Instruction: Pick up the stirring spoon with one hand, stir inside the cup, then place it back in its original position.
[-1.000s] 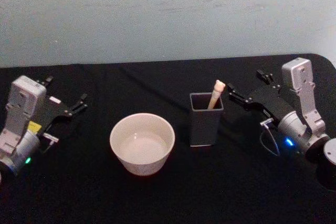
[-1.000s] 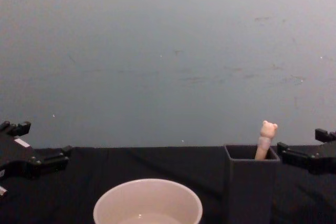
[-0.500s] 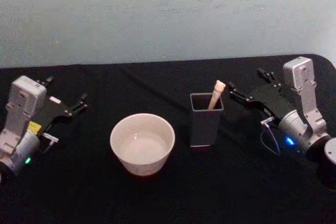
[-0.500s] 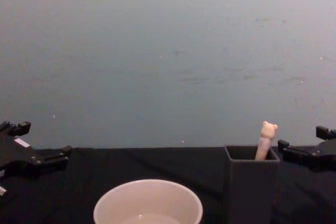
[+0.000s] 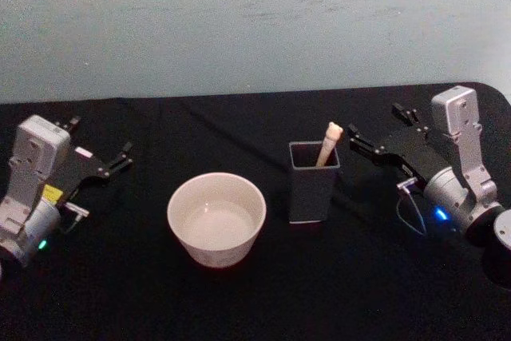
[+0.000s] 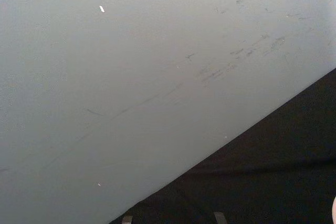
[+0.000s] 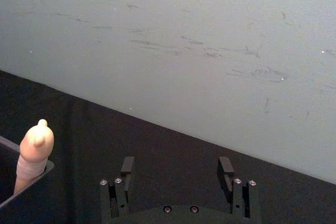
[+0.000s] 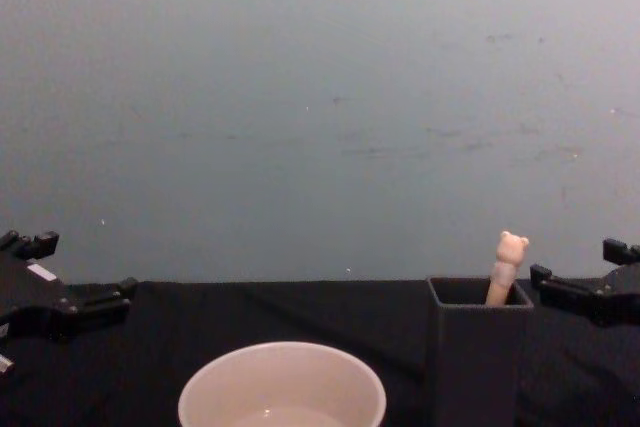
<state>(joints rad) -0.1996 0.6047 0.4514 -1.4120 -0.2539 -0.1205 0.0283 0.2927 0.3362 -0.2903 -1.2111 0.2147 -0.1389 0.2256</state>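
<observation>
The stirring spoon [image 5: 327, 144] stands in the dark grey holder box [image 5: 312, 191], its original position. Its beige handle and bear head [image 8: 510, 247] stick out above the rim, and its bowl is hidden inside. The cream-white cup [image 5: 215, 220] sits left of the box, with a pale inside. My right gripper [image 5: 374, 124] hovers open just right of the spoon's top, apart from it. The right wrist view shows that gripper [image 7: 176, 166] with nothing between its fingers and the spoon [image 7: 33, 154] off to one side. My left gripper [image 5: 102, 136] rests open at the far left.
A black cloth [image 5: 263, 293] covers the table and a plain grey-blue wall [image 8: 320, 97] stands behind it. The cup [image 8: 282, 389] and the holder box [image 8: 478, 362] stand close to the front in the chest view. The left gripper [image 8: 85, 265] is well away from both.
My right gripper has stayed in place, away from the spoon. The spoon, cup, box and left arm have not moved.
</observation>
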